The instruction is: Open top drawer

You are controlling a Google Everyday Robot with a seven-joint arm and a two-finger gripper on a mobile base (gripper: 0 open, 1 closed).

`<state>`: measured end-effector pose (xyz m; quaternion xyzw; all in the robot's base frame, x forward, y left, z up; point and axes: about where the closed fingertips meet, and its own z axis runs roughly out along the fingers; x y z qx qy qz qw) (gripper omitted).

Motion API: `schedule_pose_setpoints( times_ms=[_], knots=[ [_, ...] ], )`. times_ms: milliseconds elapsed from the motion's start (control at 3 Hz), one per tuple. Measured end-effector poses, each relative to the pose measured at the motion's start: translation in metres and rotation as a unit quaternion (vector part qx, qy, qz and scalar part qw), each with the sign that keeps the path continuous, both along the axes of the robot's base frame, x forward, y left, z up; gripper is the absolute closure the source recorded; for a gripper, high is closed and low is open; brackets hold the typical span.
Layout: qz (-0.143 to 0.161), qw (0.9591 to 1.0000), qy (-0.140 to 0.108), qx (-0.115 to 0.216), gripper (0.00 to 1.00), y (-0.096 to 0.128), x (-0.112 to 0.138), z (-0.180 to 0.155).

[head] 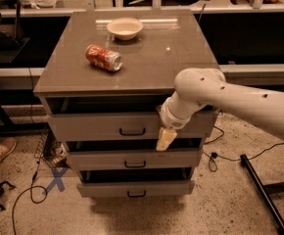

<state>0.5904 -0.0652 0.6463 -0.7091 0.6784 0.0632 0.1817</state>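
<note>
Directly under the cabinet top [147, 77]: top drawer [93, 127], front running left to right, black bar handle [132, 131] at mid-front. Just right of that handle, at the front's lower edge, the gripper [165, 139], pointing down. Handle to its left, bar horizontal. Nothing seen in its grasp; cannot tell how far open. Count: three drawers, two lower drawers [132, 159] beneath; one can [104, 58], one bowl [125, 28], one arm [230, 94].

Our gripper [165, 139] at the top drawer [83, 126]
It hangs just right of the handle [132, 131]; we see a can [104, 58] and a bowl [125, 27] on the table [181, 58].
</note>
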Motion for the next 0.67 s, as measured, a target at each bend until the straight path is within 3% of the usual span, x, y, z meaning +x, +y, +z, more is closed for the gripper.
schedule_pose_setpoints(
  times_ms=[333, 667],
  knots=[
    [-0.020, 0.9998, -0.006, 0.004, 0.49, -0.0121, -0.0164, 0.0033],
    [-0.020, 0.9998, -0.007, 0.004, 0.80, -0.0125, -0.0169, 0.0105]
  ],
)
